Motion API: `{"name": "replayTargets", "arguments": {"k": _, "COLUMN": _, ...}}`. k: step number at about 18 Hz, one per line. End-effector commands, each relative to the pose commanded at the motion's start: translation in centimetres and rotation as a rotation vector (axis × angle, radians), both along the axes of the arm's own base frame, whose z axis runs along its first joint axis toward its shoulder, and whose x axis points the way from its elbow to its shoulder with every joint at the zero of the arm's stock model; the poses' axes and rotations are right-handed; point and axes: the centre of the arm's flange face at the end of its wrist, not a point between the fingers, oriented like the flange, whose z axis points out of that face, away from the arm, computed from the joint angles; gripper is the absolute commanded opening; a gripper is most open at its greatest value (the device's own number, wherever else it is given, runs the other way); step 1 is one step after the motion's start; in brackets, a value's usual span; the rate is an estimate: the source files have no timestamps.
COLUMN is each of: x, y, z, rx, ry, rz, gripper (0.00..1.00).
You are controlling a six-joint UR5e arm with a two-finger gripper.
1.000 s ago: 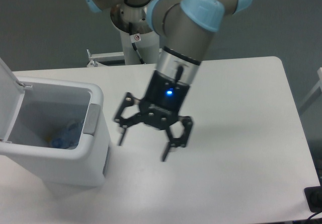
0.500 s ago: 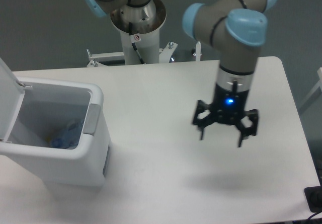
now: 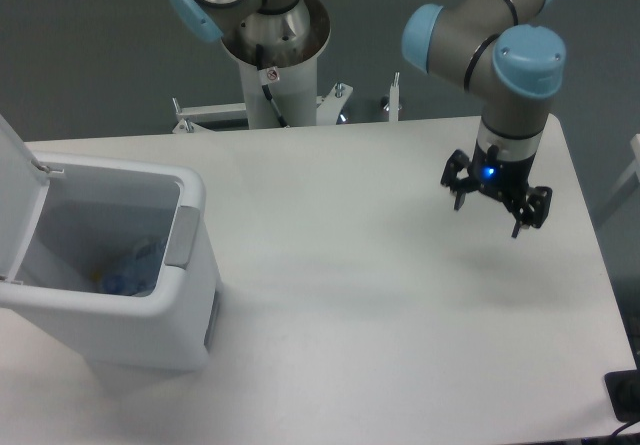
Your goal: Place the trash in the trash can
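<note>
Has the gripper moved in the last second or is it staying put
Yes. The open gripper moved right, away from the trash can, toward the table's right edge.

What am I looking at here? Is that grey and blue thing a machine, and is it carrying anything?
Yes, it is a robot arm: grey tubes joined by blue-capped joints, bolted to a stand behind a white table. The single picture comes from a fixed camera looking down at the table from the front. At the arm's end is a black gripper with a small blue light. Its two fingers are spread apart above the table's right side, and nothing is held between them. On the left stands a white trash can with its hinged lid swung open. Inside, at the bottom, lies something bluish that looks like a plastic bottle, though it is too blurry to be sure. Nothing else shows on the tabletop except a small black device with a cable at the front right corner.
</note>
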Motion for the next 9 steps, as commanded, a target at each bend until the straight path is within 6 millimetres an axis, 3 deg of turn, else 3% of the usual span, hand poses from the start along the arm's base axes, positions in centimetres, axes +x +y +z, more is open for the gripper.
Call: {"name": "replayTargets", "arguments": {"k": 9, "x": 0.45, "y": 1.01, "z": -0.26, "rx": -0.053, "ry": 0.016, "rz": -0.049, "gripper": 1.0}}
